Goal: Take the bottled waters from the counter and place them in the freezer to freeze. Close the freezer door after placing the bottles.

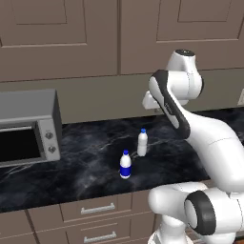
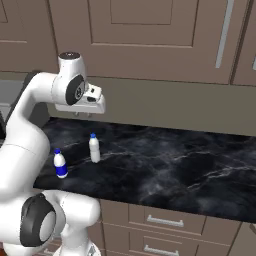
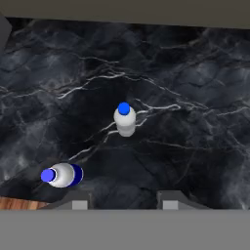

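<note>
Two bottled waters stand upright on the black marble counter [image 1: 86,157]. The plain bottle [image 1: 142,142] is farther back; the bottle with the blue label band [image 1: 125,164] stands near the front edge. My gripper [image 2: 83,114] hangs high above the counter, in front of the plain bottle [image 2: 94,148], pointing down. In the hand view its fingers are apart with nothing between them, so my gripper [image 3: 123,201] is open, and the plain bottle [image 3: 125,119] sits near the centre with the labelled bottle [image 3: 62,175] at lower left. The freezer and its door are out of view.
A grey microwave [image 1: 28,126] stands on the counter's left end. Brown upper cabinets [image 2: 150,35] hang above, and drawers with silver handles [image 1: 97,208] run below. To the right of the bottles stretches bare counter [image 2: 175,170].
</note>
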{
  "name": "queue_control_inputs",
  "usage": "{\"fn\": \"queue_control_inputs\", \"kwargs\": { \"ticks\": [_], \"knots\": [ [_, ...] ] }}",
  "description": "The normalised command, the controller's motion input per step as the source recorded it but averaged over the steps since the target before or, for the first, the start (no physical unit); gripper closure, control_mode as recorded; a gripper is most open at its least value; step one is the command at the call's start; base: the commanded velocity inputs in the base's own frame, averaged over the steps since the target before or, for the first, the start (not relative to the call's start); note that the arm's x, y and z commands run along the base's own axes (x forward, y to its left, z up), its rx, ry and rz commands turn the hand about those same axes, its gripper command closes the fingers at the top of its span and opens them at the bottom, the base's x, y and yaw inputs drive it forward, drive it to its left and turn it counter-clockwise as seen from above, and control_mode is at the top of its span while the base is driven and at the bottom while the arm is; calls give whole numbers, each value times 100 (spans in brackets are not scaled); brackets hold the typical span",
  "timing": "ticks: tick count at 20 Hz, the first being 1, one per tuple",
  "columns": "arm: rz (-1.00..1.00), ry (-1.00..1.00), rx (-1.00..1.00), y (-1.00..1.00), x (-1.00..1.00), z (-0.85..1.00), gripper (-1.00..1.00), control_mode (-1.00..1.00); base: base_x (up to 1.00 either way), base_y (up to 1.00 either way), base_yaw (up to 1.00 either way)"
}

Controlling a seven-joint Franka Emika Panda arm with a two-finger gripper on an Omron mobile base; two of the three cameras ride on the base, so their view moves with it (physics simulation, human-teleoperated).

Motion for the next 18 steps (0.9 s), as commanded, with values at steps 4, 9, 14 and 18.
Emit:
{"fn": "queue_control_inputs", "kwargs": {
  "ticks": [4, 9, 14, 18],
  "knots": [
    [2, -7, 2, -21, -37, -12, -100, -100, 0, 0, 0],
    [27, -28, 22, -98, -96, -27, -100, -100, 0, 0, 0],
    [54, -12, 17, -90, -22, -29, -100, -100, 0, 0, 0],
    [52, -9, 4, -60, 0, -47, -100, -100, 0, 0, 0]
  ]
}}
